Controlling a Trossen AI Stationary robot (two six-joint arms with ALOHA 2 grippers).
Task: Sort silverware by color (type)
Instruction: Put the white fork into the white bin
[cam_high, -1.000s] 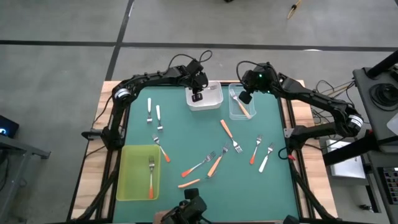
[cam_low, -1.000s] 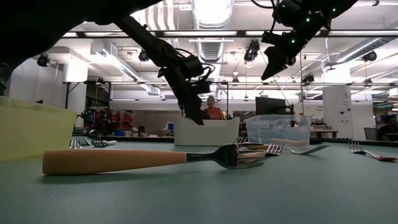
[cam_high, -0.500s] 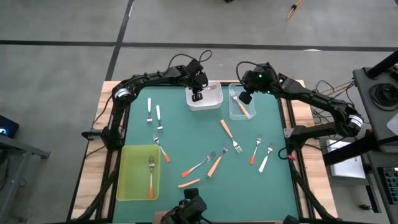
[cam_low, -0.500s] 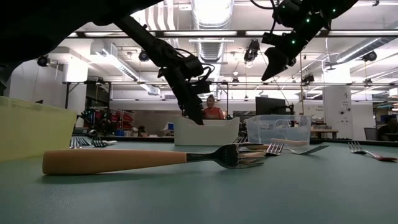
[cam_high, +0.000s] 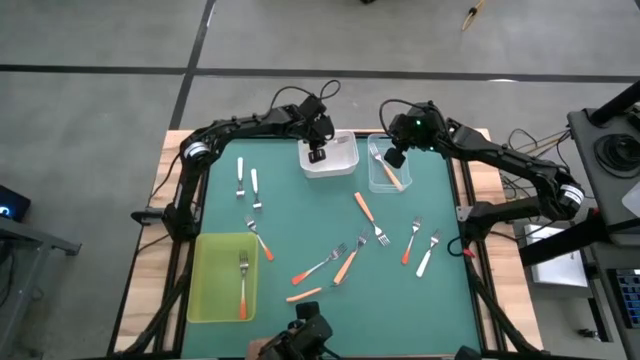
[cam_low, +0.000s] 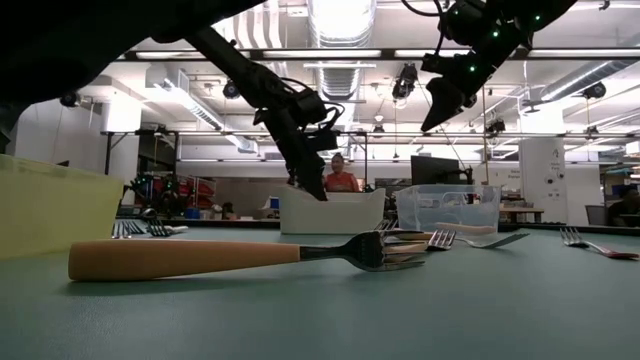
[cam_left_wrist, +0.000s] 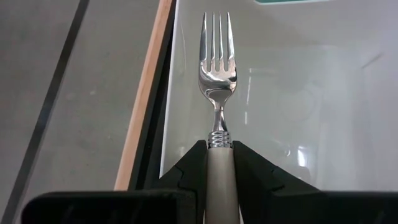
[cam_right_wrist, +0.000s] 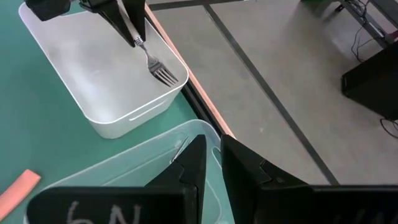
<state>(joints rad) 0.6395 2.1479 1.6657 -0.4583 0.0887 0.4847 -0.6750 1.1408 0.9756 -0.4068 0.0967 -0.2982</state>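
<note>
Left gripper pinching white-handled fork over white tray, long axis in line with fingers, tines pointing away and down (toward tray floor); right gripper above clear tray, fingers nearly together, holding nothing

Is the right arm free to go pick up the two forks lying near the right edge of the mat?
Probably yes: the right pincer hangs empty over the clear tray, with open mat toward those forks.

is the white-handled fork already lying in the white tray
No: the left gripper holds the white-handled fork above the white tray.
</note>
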